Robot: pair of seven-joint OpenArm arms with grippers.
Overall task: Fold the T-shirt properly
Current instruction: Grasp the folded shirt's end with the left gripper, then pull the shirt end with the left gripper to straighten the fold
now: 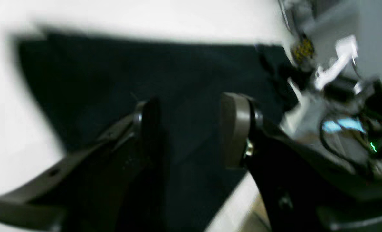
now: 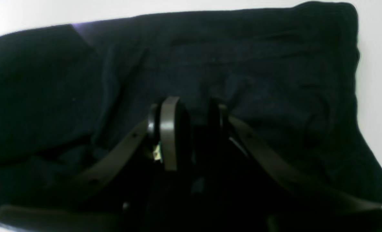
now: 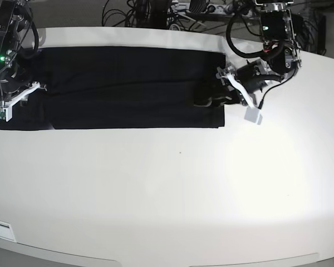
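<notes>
The black T-shirt (image 3: 128,86) lies as a long flat band across the far side of the white table (image 3: 172,189), plain face up. My left gripper (image 1: 191,129) is open and empty, hovering over the band's right end; that view is blurred. In the base view it (image 3: 210,102) sits at the shirt's right edge. My right gripper (image 2: 192,129) is at the shirt's left end (image 3: 8,103). Its jaws stand close together with dark cloth (image 2: 242,64) between them. A thin purple edge (image 2: 78,27) shows at a fold.
Cables and electronics (image 3: 172,14) lie behind the table's far edge. They also show blurred in the left wrist view (image 1: 355,106). A white tag (image 3: 254,115) hangs from the left arm. The table's front edge (image 3: 156,261) is near the bottom.
</notes>
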